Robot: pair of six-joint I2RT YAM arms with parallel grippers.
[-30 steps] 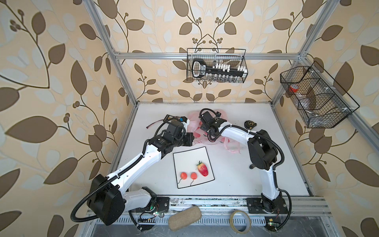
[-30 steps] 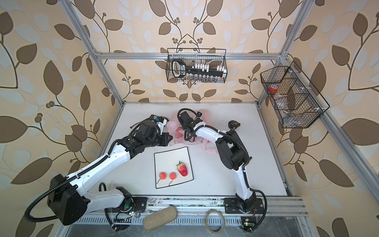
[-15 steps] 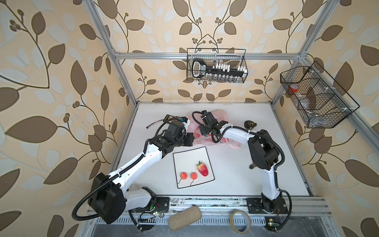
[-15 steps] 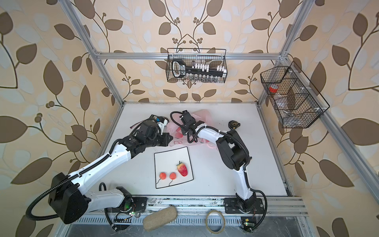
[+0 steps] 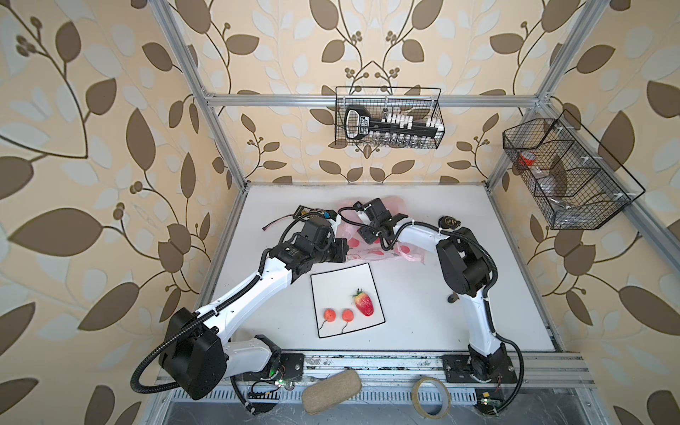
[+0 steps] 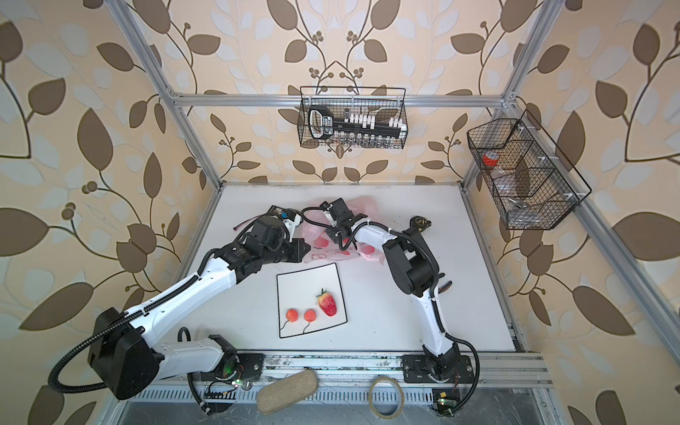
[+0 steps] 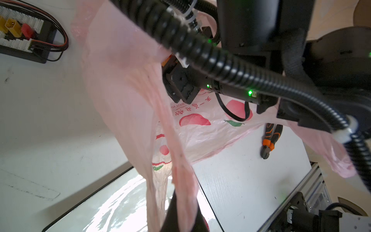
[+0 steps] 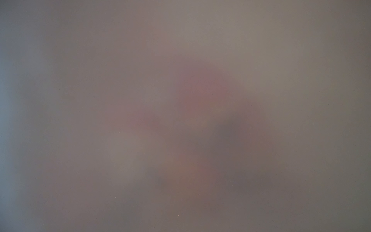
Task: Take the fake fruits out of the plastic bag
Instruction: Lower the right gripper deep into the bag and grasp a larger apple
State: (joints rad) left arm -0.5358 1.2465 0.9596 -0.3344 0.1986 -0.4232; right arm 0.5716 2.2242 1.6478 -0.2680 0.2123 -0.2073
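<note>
Your left gripper (image 7: 180,213) was pinched tight on a fold of the plastic bag (image 5: 368,254). It gripped the bag at its 9 o'clock edge in both top views. In the left wrist view the thin pink plastic was stretched tight from the closed tips.

The bag lay on the white table (image 5: 478,294). It was just beside the white mat (image 5: 331,283), at 12 o'clock from it.

Your right gripper (image 5: 368,234) pointed down at the middle of the bag, with pink plastic bunched around it. I could not tell if its jaws were wide or narrow, or if they held a fruit. The right wrist view was only a pink-grey blur.

Three fake fruits (image 5: 347,315) were out on the mat. The strawberry (image 5: 363,304) lay at 3 o'clock on the mat. Two orange balls (image 5: 329,315) sat side by side near 6 and 7 o'clock, close to the strawberry.

Red spots showed on the bag, but I could not tell prints from fruit.
</note>
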